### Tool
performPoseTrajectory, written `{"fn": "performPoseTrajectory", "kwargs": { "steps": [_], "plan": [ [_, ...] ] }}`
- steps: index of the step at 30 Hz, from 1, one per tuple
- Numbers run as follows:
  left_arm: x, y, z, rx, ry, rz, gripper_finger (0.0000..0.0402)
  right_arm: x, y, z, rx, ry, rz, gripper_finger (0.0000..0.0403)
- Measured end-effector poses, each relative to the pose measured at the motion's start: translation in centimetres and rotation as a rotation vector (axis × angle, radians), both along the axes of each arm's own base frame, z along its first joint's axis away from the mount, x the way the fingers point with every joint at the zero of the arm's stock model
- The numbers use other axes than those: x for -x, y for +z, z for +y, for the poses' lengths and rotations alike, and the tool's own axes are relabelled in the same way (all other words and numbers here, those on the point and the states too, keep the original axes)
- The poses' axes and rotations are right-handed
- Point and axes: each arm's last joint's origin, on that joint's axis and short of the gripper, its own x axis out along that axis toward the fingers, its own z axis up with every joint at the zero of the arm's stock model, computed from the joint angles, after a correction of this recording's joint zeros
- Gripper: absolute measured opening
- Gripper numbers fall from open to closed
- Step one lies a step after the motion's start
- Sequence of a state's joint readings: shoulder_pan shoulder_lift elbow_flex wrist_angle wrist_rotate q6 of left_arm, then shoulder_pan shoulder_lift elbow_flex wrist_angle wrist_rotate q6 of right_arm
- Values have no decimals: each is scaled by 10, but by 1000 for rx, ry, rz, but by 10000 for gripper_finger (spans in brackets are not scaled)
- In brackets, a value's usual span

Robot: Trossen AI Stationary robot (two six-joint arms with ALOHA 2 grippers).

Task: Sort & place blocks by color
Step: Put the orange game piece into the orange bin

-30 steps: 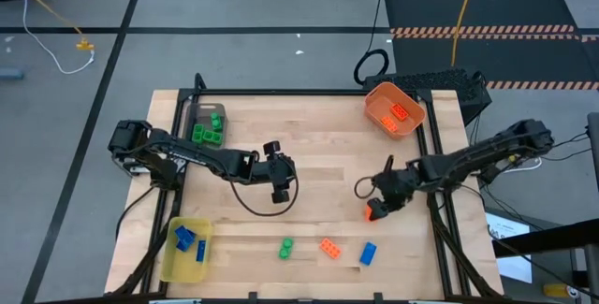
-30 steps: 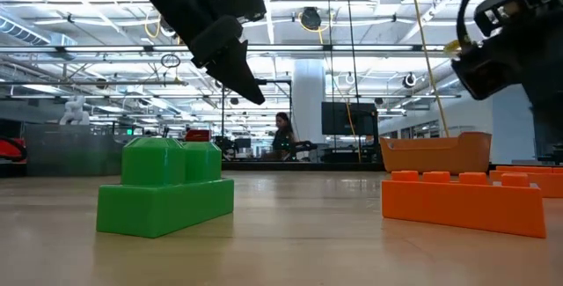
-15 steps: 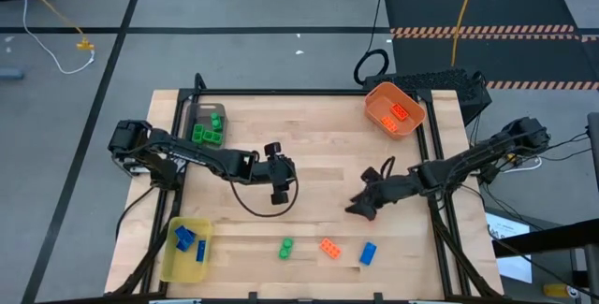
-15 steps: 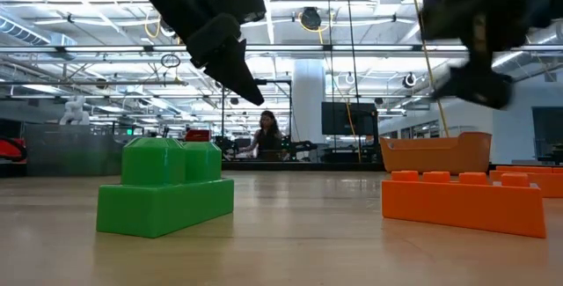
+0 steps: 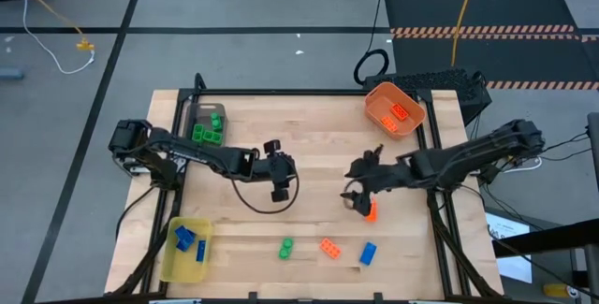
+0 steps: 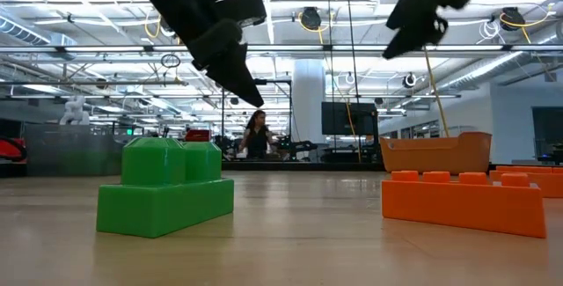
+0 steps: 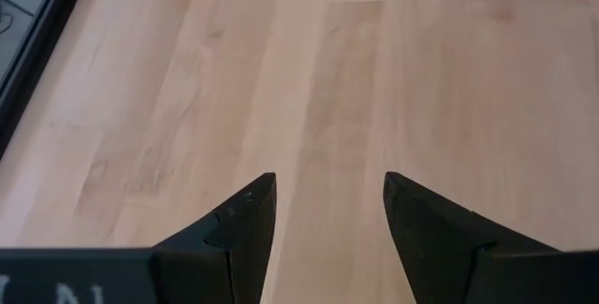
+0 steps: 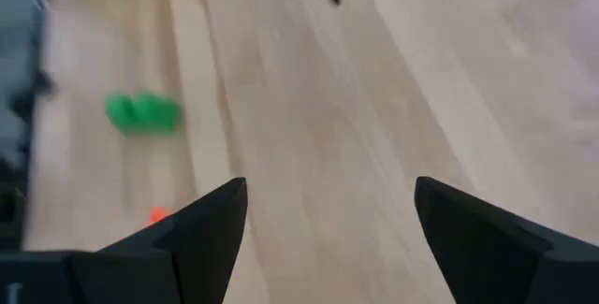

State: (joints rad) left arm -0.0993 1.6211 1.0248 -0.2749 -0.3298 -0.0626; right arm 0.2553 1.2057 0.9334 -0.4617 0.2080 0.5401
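Right hand (image 5: 356,197) spread wide, empty; orange block (image 5: 372,211) on table just beside it.

— What do you have past the right gripper (image 8: 328,224)?

— Your two dark fingers (image 8: 201,229) stand wide apart with nothing between them, only the bare wooden table (image 8: 374,108).

— Any blocks?

— You see a green block (image 8: 142,113) lying well off to one side, and a small orange block (image 8: 159,215) just beside one fingertip. Both are blurred.
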Motion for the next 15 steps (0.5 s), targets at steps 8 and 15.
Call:
{"fn": "performPoseTrajectory", "kwargs": {
  "steps": [8,15],
  "plan": [
    [2,-2,4,13,31,26,200,-25,-31,22,-154,-110,606,297],
    [3,-3,3,19,36,33,200,-17,-85,37,-358,-381,967,297]
  ]
}}
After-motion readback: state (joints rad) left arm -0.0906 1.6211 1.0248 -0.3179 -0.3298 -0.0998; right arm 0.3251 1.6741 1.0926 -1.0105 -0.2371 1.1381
